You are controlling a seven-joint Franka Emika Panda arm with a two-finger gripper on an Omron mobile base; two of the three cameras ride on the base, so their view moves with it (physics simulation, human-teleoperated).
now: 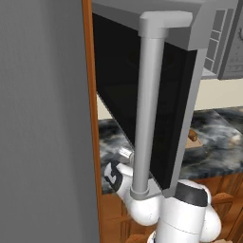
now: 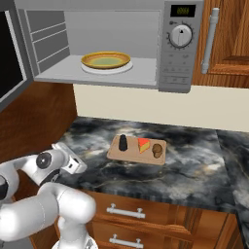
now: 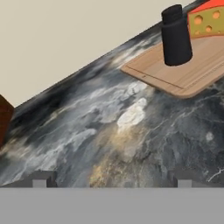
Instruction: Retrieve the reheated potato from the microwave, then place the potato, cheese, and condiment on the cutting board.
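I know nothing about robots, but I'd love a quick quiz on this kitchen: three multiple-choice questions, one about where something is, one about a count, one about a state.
1. Where is the small dull-brown potato?
A. on the yellow plate
B. on the light tan wooden cutting board
C. on the bare counter

2. How many items rest on the board?
A. one
B. two
C. three

3. How does the door of the large grey microwave stand?
A. open
B. closed
C. removed

Answers:
1 B: in the right base view the potato sits at the board's right end, beside the orange-yellow cheese wedge.
2 C: the tiny dark condiment bottle, cheese and potato all stand on it.
3 A: the cavity is exposed, showing the yellow plate with nothing on it.
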